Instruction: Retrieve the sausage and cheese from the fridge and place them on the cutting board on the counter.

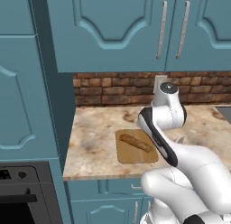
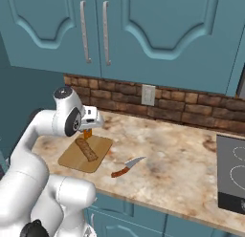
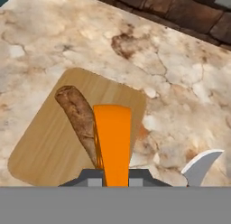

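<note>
Beside cutting board (image 2: 100, 146): knife (image 2: 126, 167), w/ sausage (image 2: 86, 149) atop.

Bare wood on the cutting board (image 3: 45, 146) left of the sausage (image 3: 79, 119), open to a descent; sausage lying diagonally across the middle; knife (image 2: 127, 166) on the counter (image 2: 177, 159) just right; wide stone beyond

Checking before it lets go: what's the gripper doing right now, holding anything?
Gripper: shut on the cheese, held over the cutting board beside the sausage.
</note>
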